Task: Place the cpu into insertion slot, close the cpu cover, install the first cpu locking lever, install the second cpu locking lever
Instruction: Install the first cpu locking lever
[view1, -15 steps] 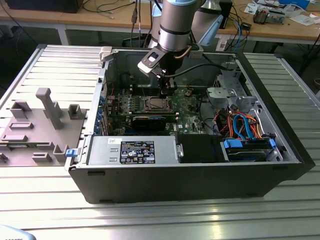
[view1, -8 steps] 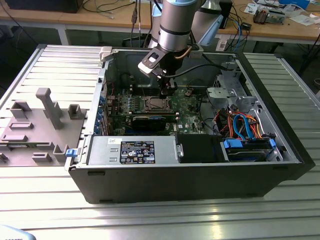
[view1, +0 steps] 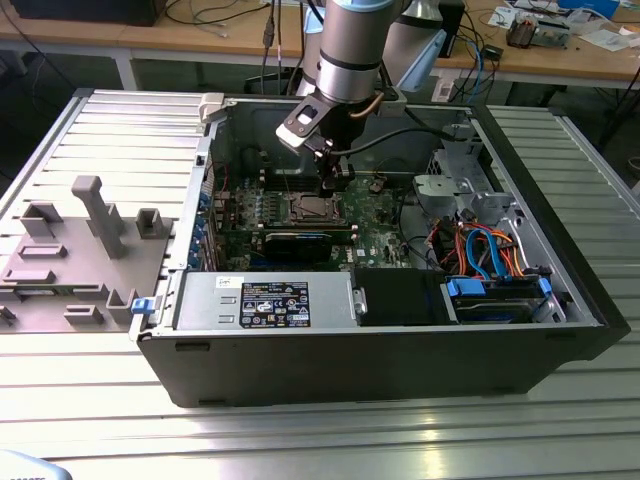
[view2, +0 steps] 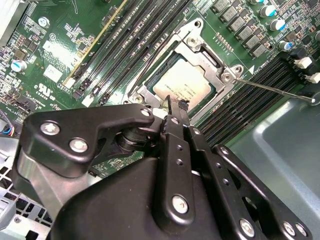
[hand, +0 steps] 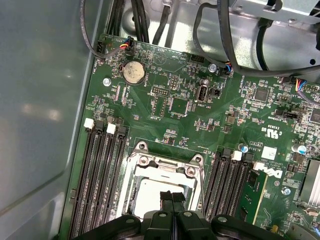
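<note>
cpu (view2: 182, 86) under cpu cover (view2: 205, 56), closed end effector (view2: 172, 106) just beside

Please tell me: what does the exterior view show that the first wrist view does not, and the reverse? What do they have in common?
The exterior view adds the whole open computer case, its power supply, the grey fixture on the exterior view's left, and the arm. The first wrist view adds the round coin battery. Shared: the shut hand over the cpu, framed by the cpu cover, on the green motherboard.

cpu (view2: 182, 85) edge nearest gripper (view2: 173, 106) hidden behind it in both wrist views (cpu cover (view2: 202, 52) likewise).
</note>
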